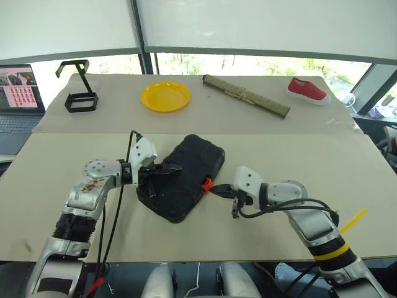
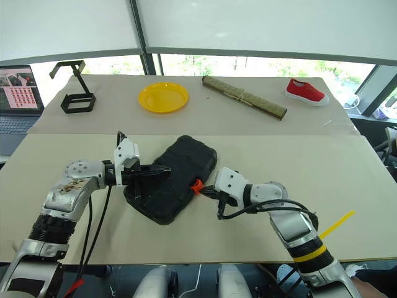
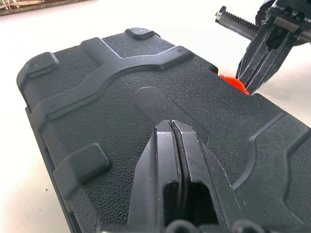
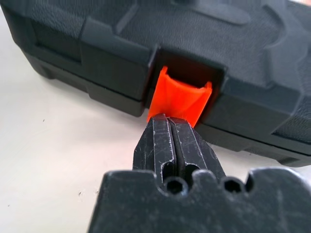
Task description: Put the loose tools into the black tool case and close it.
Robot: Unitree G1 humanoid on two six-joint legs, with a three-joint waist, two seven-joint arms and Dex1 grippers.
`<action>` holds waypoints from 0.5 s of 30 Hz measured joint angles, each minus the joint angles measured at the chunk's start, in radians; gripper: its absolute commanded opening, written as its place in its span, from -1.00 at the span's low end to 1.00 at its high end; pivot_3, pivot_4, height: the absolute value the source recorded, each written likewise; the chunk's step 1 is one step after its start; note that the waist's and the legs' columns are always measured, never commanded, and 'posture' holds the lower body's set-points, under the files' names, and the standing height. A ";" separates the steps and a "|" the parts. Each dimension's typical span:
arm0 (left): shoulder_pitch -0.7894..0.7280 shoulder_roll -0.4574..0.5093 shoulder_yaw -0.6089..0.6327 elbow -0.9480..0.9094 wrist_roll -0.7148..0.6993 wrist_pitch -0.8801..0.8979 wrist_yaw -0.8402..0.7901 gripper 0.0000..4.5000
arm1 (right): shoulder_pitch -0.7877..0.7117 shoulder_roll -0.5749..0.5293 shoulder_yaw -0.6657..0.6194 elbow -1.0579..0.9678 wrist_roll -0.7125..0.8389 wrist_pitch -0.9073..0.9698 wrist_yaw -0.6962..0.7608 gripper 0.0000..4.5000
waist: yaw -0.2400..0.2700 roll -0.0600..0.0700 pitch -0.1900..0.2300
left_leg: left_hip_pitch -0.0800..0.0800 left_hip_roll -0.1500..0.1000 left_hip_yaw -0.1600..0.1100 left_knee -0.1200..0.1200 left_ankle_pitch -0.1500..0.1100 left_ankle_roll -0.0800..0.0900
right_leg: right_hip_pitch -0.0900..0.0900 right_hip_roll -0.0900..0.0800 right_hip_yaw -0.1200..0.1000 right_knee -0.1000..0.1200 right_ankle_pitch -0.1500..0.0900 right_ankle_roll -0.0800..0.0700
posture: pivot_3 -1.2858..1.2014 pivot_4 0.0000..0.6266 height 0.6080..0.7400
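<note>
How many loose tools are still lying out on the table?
0. None lie on the table; the black tool case is shut, so its contents are hidden. The left pincer rests on its lid, the right pincer at the orange latch.

Textured black tool case (image 1: 185,177), orange latch (image 4: 179,99)

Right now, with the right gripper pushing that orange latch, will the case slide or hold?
Black tool case probably stays: the shut left gripper presses on its lid. Hard, rigid shell. The orange latch, angled outward under the shut right gripper, likely snaps stiffly.
</note>
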State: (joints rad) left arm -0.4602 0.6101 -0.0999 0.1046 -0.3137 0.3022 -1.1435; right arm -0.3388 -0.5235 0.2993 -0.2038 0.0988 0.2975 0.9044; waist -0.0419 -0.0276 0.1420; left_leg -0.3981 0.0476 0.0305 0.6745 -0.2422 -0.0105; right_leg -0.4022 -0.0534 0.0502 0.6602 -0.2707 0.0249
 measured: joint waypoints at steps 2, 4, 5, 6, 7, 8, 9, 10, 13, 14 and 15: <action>0.005 0.001 0.000 -0.001 0.001 0.001 0.001 -0.96 | -0.003 0.004 0.000 -0.005 0.000 0.007 0.000 -1.00 | -0.001 0.000 0.000 | 0.000 0.000 0.000 0.000 0.000 0.000 | 0.000 0.000 0.000 0.000 0.000 0.000 | 0.03 -0.52 1.00; 0.008 0.003 0.001 -0.003 0.001 0.002 0.003 -0.96 | -0.003 0.011 0.000 -0.007 0.000 0.016 0.000 -1.00 | -0.001 0.000 0.000 | 0.001 0.000 0.000 -0.001 0.000 0.000 | 0.000 0.000 0.001 0.000 0.000 0.000 | 0.03 -0.52 1.00; 0.009 0.004 0.001 -0.003 0.002 0.002 0.003 -0.96 | -0.003 0.015 0.001 -0.007 -0.001 0.017 0.000 -1.00 | -0.002 0.000 0.000 | 0.001 0.000 0.001 -0.001 0.000 0.000 | 0.000 0.000 0.001 0.000 0.000 0.000 | 0.03 -0.52 1.00; 0.009 0.005 0.001 -0.003 0.003 0.002 0.003 -0.96 | -0.003 0.017 0.002 -0.007 -0.004 0.017 0.000 -1.00 | -0.002 0.000 0.000 | 0.002 0.000 0.001 -0.001 0.000 0.000 | 0.000 0.001 0.002 0.000 0.000 0.000 | 0.03 -0.52 1.00; 0.010 0.006 0.000 -0.003 0.004 0.002 0.003 -0.96 | -0.003 0.020 0.003 -0.006 -0.008 0.017 0.000 -1.00 | -0.002 0.000 0.000 | 0.003 0.000 0.002 -0.002 0.000 0.000 | 0.000 0.001 0.003 0.001 0.000 0.000 | 0.03 -0.52 1.00; 0.011 0.007 0.000 -0.003 0.007 0.002 0.003 -0.96 | -0.003 0.024 0.003 -0.005 -0.011 0.017 0.000 -1.00 | -0.002 0.000 0.000 | 0.004 0.000 0.002 -0.003 0.000 0.000 | 0.001 0.001 0.004 0.001 0.000 0.000 | 0.03 -0.52 1.00; 0.011 0.007 0.000 -0.003 0.008 0.002 0.003 -0.96 | -0.003 0.026 0.004 -0.004 -0.015 0.017 -0.001 -1.00 | -0.002 0.000 0.000 | 0.006 0.000 0.003 -0.004 0.000 0.000 | 0.001 0.001 0.005 0.001 0.000 0.000 | 0.03 -0.52 1.00; 0.013 0.007 0.000 -0.003 0.010 0.002 0.003 -0.96 | -0.003 0.028 0.006 -0.002 -0.018 0.017 -0.001 -1.00 | -0.002 0.000 0.000 | 0.008 0.000 0.005 -0.006 0.000 0.000 | 0.002 0.001 0.007 0.000 0.000 0.000 | 0.03 -0.52 1.00; 0.014 0.008 0.000 -0.002 0.015 0.002 0.003 -0.96 | -0.004 0.041 0.008 0.012 -0.023 0.018 -0.002 -1.00 | -0.003 0.000 0.000 | 0.012 0.000 0.007 -0.007 0.000 0.000 | 0.005 0.001 0.009 0.000 -0.001 0.000 | 0.03 -0.52 1.00; 0.015 0.008 0.000 -0.001 0.016 0.002 0.003 -0.96 | -0.005 0.047 0.008 0.020 -0.024 0.019 -0.002 -1.00 | -0.004 0.000 0.000 | 0.014 0.000 0.007 -0.008 0.000 0.000 | 0.007 0.001 0.009 -0.001 -0.001 0.000 | 0.03 -0.52 1.00; 0.015 0.008 0.000 0.000 0.017 0.002 0.003 -0.96 | -0.006 0.051 0.008 0.026 -0.027 0.020 -0.002 -1.00 | -0.004 0.000 0.000 | 0.015 0.000 0.008 -0.009 0.000 0.000 | 0.008 0.002 0.010 -0.001 -0.001 0.000 | 0.03 -0.52 1.00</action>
State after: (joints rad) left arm -0.4449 0.6181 -0.1003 0.1045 -0.2971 0.3044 -1.1409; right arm -0.3452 -0.4721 0.3074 -0.1774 0.0717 0.3173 0.9024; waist -0.0461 -0.0275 0.1416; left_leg -0.3829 0.0479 0.0382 0.6658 -0.2423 -0.0106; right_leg -0.3947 -0.0517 0.0598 0.6590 -0.2715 0.0247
